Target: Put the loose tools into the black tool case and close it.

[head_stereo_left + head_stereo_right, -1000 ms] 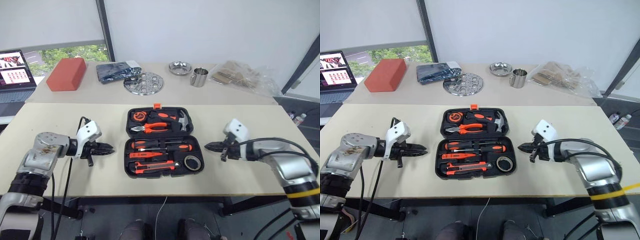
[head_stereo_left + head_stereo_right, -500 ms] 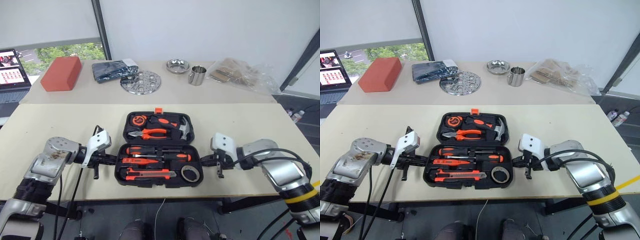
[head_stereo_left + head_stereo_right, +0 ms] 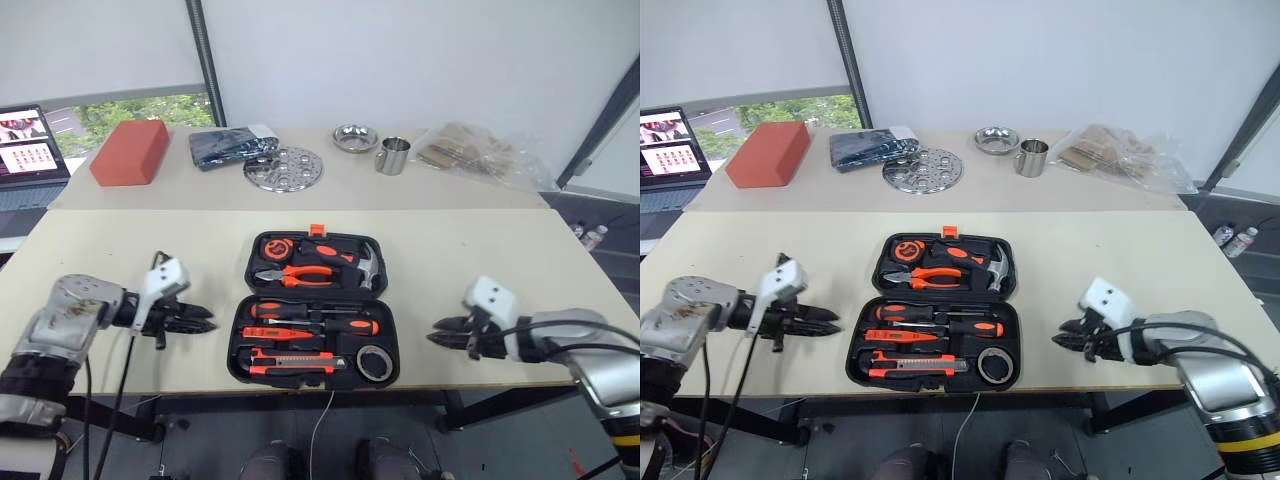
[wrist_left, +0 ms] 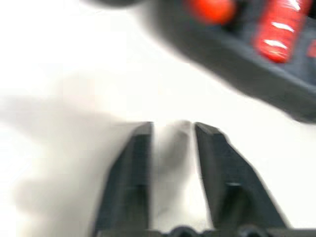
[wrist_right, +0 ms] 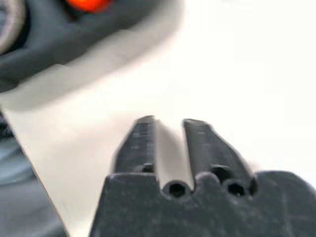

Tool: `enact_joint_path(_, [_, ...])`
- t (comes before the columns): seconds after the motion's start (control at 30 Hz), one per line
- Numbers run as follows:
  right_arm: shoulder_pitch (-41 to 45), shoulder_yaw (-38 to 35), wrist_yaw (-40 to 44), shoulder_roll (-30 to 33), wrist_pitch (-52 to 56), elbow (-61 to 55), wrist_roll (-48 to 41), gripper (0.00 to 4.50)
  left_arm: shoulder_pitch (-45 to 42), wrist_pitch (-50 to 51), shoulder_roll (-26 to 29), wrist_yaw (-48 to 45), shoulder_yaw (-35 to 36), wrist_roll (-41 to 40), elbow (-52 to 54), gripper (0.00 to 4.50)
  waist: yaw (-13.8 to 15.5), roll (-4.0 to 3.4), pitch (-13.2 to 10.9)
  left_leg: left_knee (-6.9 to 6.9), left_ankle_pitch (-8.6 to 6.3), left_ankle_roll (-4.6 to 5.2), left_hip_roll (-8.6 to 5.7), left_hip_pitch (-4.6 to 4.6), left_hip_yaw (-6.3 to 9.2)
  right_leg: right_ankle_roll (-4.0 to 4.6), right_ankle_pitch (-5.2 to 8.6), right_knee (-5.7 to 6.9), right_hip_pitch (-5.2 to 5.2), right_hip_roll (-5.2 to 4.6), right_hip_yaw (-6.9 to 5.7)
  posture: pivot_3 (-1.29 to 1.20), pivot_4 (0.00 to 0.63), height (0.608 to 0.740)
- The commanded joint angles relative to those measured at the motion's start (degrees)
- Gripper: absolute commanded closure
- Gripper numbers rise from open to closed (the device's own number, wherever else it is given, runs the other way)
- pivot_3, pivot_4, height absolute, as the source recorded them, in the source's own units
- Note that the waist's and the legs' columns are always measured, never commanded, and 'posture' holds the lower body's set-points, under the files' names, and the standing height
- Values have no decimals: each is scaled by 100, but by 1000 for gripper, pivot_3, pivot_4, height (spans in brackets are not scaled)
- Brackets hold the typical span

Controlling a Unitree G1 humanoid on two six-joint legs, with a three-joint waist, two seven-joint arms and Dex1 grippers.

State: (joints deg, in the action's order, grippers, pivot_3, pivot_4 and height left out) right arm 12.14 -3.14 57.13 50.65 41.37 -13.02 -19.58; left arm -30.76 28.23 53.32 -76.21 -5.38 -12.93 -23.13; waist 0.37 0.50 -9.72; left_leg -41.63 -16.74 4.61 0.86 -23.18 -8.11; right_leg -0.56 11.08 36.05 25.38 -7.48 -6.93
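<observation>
The black tool case (image 3: 240,345) lies open in the middle of the near table, lid flat, orange latch (image 3: 317,230) at its far edge. In the near half's recesses lie two black-and-orange screwdrivers (image 3: 320,312), a thin red tester (image 3: 268,332), the utility knife (image 3: 300,363) and the tape roll (image 3: 373,362). Pliers (image 3: 300,275) and a hammer (image 3: 368,264) rest in the far half. My left gripper (image 3: 205,322) hovers left of the case, open and empty, apart from it. My right gripper (image 3: 437,338) is to the right, open and empty, fingers (image 5: 143,143) slightly parted.
On the far table stand a red block (image 3: 130,152), a dark folded cloth (image 3: 225,146), a perforated steel plate (image 3: 285,167), a steel bowl (image 3: 354,136), a mug (image 3: 394,155) and a plastic bag (image 3: 480,155). A laptop (image 3: 30,140) sits far left. The front table edge runs just below both grippers.
Nearly a second ago both grippers were shut and pressed against the case's sides. Each has since drawn outward away from the case, and their fingers have parted. The camera view also shifted.
</observation>
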Motion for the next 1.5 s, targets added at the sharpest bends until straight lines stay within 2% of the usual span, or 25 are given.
enact_joint_path(0.03, [853, -517, -435, -480, 1184, -56, -866, 1571, -997, 1285, -469, 551, 413, -338, -616, 1556, 1, 7, -4, 0, 6, -3, 1, -1, 3, 1, -6, 3, -1, 2, -2, 0, 150, 734])
enact_joint_path(0.07, [1040, -550, -545, -595, 1412, -7, -978, 1334, -1196, 1507, -575, 619, 469, -404, -730, 1326, 5, 11, -6, -1, 13, -3, 1, -4, 6, 3, -13, 4, 1, 4, -2, 0, 150, 734])
enact_joint_path(0.13, [1678, -422, -1086, -1074, 1728, 398, -895, 569, -1645, 1654, -970, 1093, 513, -328, -1027, 497, 9, 13, -5, -2, 47, 39, -1, -19, 7, 5, -22, 5, 12, 7, -2, 0, 150, 734])
enact_joint_path(0.2, [2111, -335, -1580, -1433, 1916, 791, -724, 66, -1958, 1860, -1232, 1355, 565, -336, -1287, 1, 11, 14, -4, -2, 51, 51, -5, -24, 5, 8, -24, 4, 14, 8, -1, 0, 150, 734])
enact_joint_path(0.23, [2313, -277, -1777, -1601, 2000, 1026, -648, 66, -2129, 1998, -1385, 1418, 609, -398, -1430, 1, 10, 17, -1, -2, 51, 55, -7, -33, 5, 40, -43, 10, 22, 6, -2, 0, 150, 734])
enact_joint_path(0.43, [2841, 103, -2290, -2097, 1987, 1915, -296, 66, -2536, 1999, -1918, 1789, 460, -135, -2063, 1, -27, 17, 0, -3, 54, 59, -28, -106, -9, 28, -39, 25, 87, 27, -17, 0, 150, 734])
enact_joint_path(0.47, [2889, 107, -2367, -2179, 1975, 2030, -270, 285, -2534, 2006, -1951, 1764, 435, -132, -2086, 523, -39, 17, 0, 6, 54, 59, -35, -106, -9, 20, -34, 20, 86, 27, -16, 0, 150, 734])
enact_joint_path(0.53, [2958, 158, -2428, -2287, 1927, 2189, -224, 719, -2527, 2083, -1989, 1686, 385, -133, -2065, 1115, -85, 16, 0, 30, 55, 59, -40, -100, -11, 18, -33, 6, 84, 27, -17, 0, 150, 734])
enact_joint_path(0.57, [2975, 184, -2433, -2316, 1911, 2226, -203, 1144, -2523, 2108, -2001, 1669, 370, -123, -2048, 1647, -96, 16, 0, 36, 55, 57, -42, -96, -9, 17, -32, 4, 79, 27, -17, 0, 150, 734])
enact_joint_path(0.63, [2992, 256, -2464, -2376, 1883, 2244, -155, 1713, -2481, 2140, -2007, 1647, 360, -124, -2014, 2270, -99, 16, 0, 35, 59, 51, -41, -91, -7, 15, -31, 6, 73, 26, -16, 0, 150, 734])
enact_joint_path(0.77, [3017, 190, -2628, -2524, 1845, 2233, -127, 3181, -2428, 2215, -2028, 1656, 433, -192, -1989, 3834, -104, 16, 1, 32, 64, 44, -41, -58, -9, 12, -29, 2, 49, 17, -5, 0, 150, 734])
enact_joint_path(0.83, [3004, 200, -2643, -2549, 1776, 2172, -111, 3808, -2378, 2204, -2087, 1682, 496, -253, -1879, 4291, -106, 16, 2, 33, 64, 43, -41, -38, -8, 3, -23, 3, 33, 10, -3, 0, 150, 734])
enact_joint_path(0.9, [3032, 181, -2630, -2585, 1591, 2109, -114, 4475, -2321, 2059, -2164, 1657, 570, -314, -1753, 4467, -111, 16, 2, 35, 63, 41, -40, -16, -8, 4, -24, 3, 14, 9, 1, 0, 150, 734])
enact_joint_path(1.07, [3373, 73, -2729, -2671, 734, 2133, 41, 4500, -2416, 1033, -2513, 2001, 896, -317, -1436, 4495, -91, 16, 1, 40, 61, 37, -41, 1, -5, 22, -34, 3, -3, 0, 1, 0, 150, 734])
enact_joint_path(1.17, [3574, -88, -2893, -2732, 304, 2269, 137, 4500, -2558, 335, -2702, 2258, 1073, -307, -1394, 4495, -79, 16, 0, 38, 53, 17, -45, -19, -6, 26, -46, 2, 14, -7, 1, 0, 150, 734])
enact_joint_path(1.27, [3650, -71, -2996, -2711, -419, 2359, 430, 4500, -2630, -370, -2815, 2239, 1131, -301, -1291, 4495, -88, 16, 0, 36, 79, 43, -50, -62, -10, 28, -49, 8, 64, -7, 2, 0, 150, 734])
enact_joint_path(1.5, [3050, 405, -2918, -2539, -1920, 2091, 1272, 4500, -2217, -1406, -2798, 2147, 950, -56, -1026, 4495, -165, 16, 0, 96, 95, 39, -65, -76, -12, 20, -45, 1, 89, 10, -12, 0, 150, 734])
